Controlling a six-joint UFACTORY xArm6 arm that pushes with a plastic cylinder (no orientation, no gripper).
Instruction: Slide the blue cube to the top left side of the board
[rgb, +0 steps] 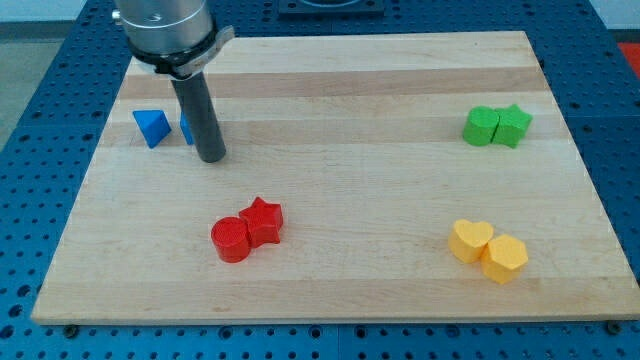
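Note:
The blue cube (186, 130) is at the view's left, mostly hidden behind the dark rod; only a thin blue edge shows. My tip (211, 158) rests on the board just right of and slightly below the cube, close against it. A blue triangular block (151, 127) sits just left of the cube, near the board's left edge.
A red cylinder (230, 240) and a red star (264, 220) touch at the lower middle. Two green blocks (483, 126) (514, 124) sit together at the upper right. A yellow heart (470, 240) and a yellow hexagon (505, 258) touch at the lower right. The wooden board (350, 180) lies on a blue pegboard.

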